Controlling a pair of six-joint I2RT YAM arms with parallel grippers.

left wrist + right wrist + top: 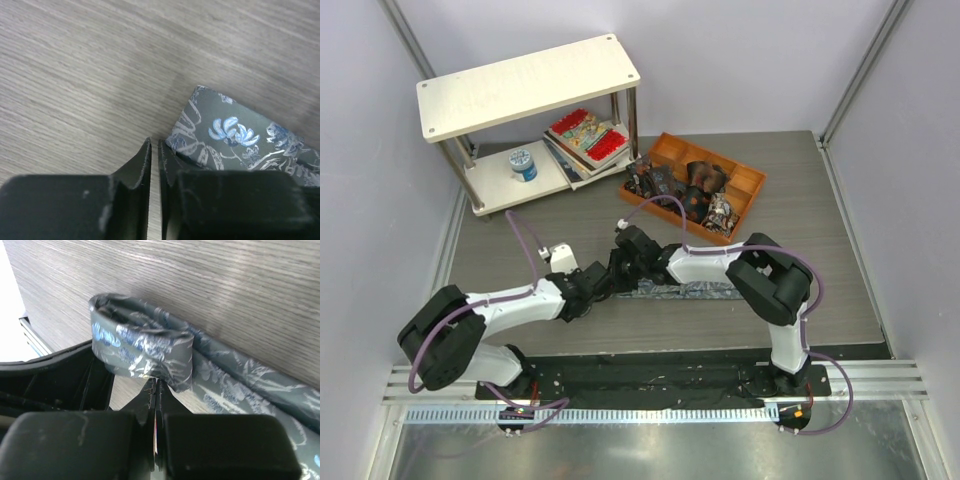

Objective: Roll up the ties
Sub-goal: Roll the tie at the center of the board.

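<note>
Seen from the top camera, the two wrists crowd together at the centre of the frame. They cover the left end of the grey-blue tie (695, 291), so neither set of fingertips can be made out from above. Only the tie's flat stretch shows there, running right across the grey table (800, 260) beneath the right arm's forearm. In the left wrist view the left gripper (154, 142) sits at the bottom centre with its jaws parted by only a narrow slit. Bare table grain shows through the slit and nothing lies between the jaws. A squared end of the tie, woven with pale blue flowers, lies just to the right of the slit. Its lower edge is hidden behind the right-hand finger, so contact there cannot be told. In the right wrist view the right gripper (153, 384) has its jaws pressed together. A loose coil of the tie sits directly above the tips in the upper left of that frame, and the rest of the fabric trails off to the lower right edge, where it is cut off. The coil's lower rim meets the tips, but whether any layer is caught between them cannot be told. In the upper right of the top view an orange tray (757, 186) holds several dark rolled ties (705, 180), too small to count. A white shelf (525, 85) in the upper left shades red-patterned books (588, 135) and a small blue spool (523, 163).
</note>
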